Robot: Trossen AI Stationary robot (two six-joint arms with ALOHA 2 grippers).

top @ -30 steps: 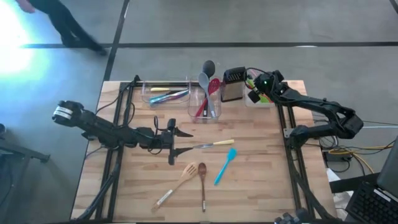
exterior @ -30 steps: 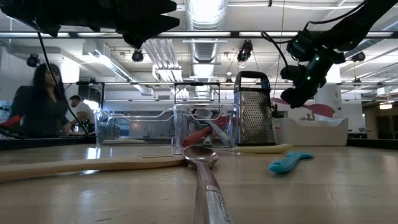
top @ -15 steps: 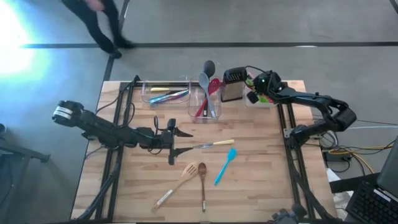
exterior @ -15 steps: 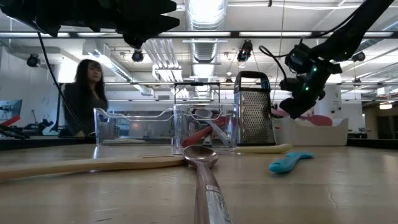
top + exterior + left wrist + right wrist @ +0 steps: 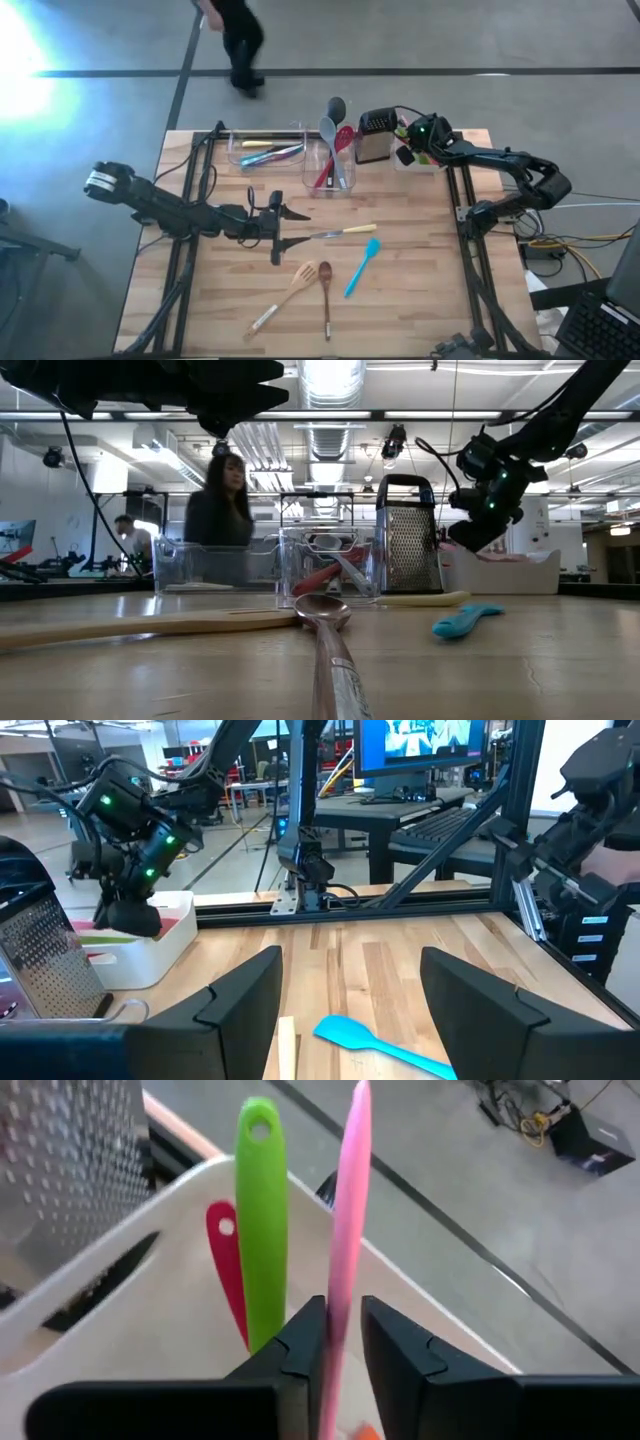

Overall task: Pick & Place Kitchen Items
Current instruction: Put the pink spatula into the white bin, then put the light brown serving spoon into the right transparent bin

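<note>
My right gripper point(image 5: 408, 152) hangs over the white tub point(image 5: 428, 162) at the table's far right, slanting down and just opening around a pink utensil point(image 5: 345, 1200). In that tub lie a green handle point(image 5: 262, 1210) and a red handle point(image 5: 228, 1260). My left gripper point(image 5: 283, 228) waits open and level at mid-table, with nothing between its fingers, facing a yellow-handled knife point(image 5: 345, 232). A blue spatula point(image 5: 362, 266), a wooden spatula point(image 5: 290, 288) and a wooden spoon point(image 5: 326, 290) lie flat on the table. My right gripper has the pink utensil's slim handle point(image 5: 338, 1305) between its two fingers, which stand close on either side of it. The fingers slant down from above and lie along the handle. The handle reaches out past the fingertips over the white tub's rim point(image 5: 120, 1270). Its lower end is hidden.
A steel box grater point(image 5: 375, 138) stands just left of the white tub. A clear tub point(image 5: 330, 168) holds upright utensils and a flat clear tub point(image 5: 265, 152) holds more at the far edge. A person point(image 5: 222, 505) passes behind the table.
My right gripper has sunk toward the white tub and shifted slightly toward the grater, carrying the pink utensil down with it; the utensil's broad end no longer shows above the tub's rim in the low view. A person has walked along behind the far edge.
</note>
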